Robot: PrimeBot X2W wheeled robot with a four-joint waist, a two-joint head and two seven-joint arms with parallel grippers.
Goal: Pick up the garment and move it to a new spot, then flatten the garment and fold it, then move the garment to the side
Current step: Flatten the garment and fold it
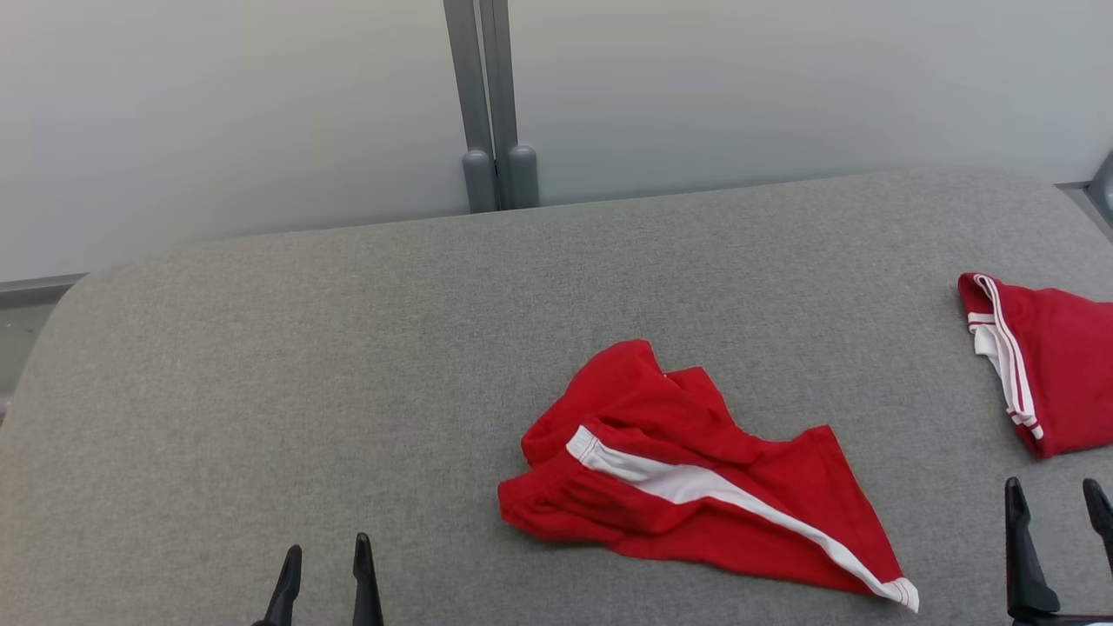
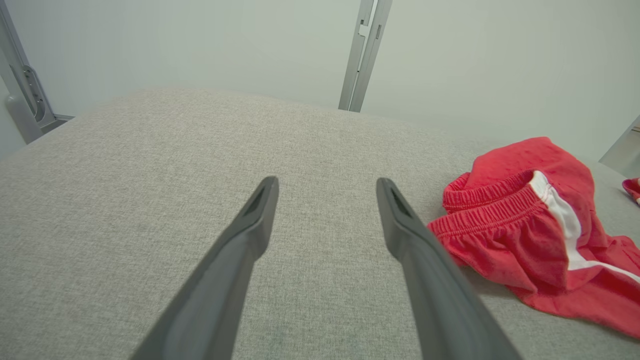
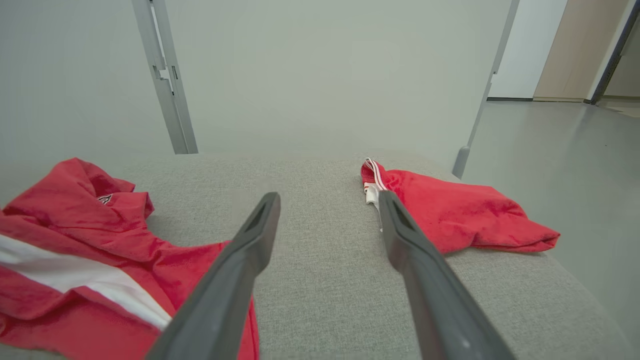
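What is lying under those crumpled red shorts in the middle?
The red shorts lie on the grey fabric surface, which shows all around them. Anything beneath their folds is covered.

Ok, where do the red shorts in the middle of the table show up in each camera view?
Head view: the red shorts lie low, right of centre.
Left wrist view: at the right edge, mid-height.
Right wrist view: in the lower left corner.
Shared landmark: the grey post rising behind the table.
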